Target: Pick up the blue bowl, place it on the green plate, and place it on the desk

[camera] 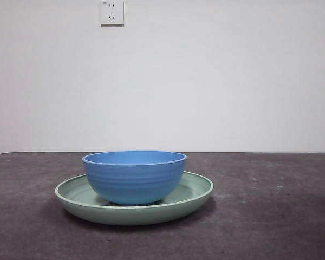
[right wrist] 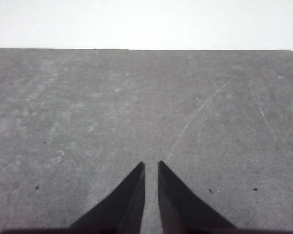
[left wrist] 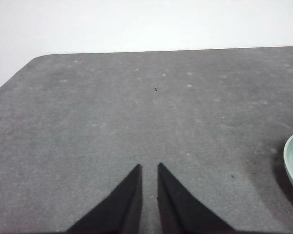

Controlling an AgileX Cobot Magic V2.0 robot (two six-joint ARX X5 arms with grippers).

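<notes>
Grey desk (camera: 271, 216), blue bowl (camera: 134, 176) sat upright in green plate (camera: 197, 190)
Left gripper (left wrist: 149, 168) and right gripper (right wrist: 151, 165) hovered off to the sides, jaws nearly closed, holding nothing

Ridged matt blue bowl (camera: 134, 177), speckled desk (camera: 271, 216)

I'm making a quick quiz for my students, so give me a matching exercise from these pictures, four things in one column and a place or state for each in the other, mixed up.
Things:
1. blue bowl
2. green plate
3. wall socket
4. left gripper

Places or states:
A. high on the white wall
B. lies flat on the desk
C. empty, jaws nearly closed, above bare desk beside the plate
D. stands upright in the plate

Pairs: 1-D, 2-B, 3-A, 4-C
</notes>
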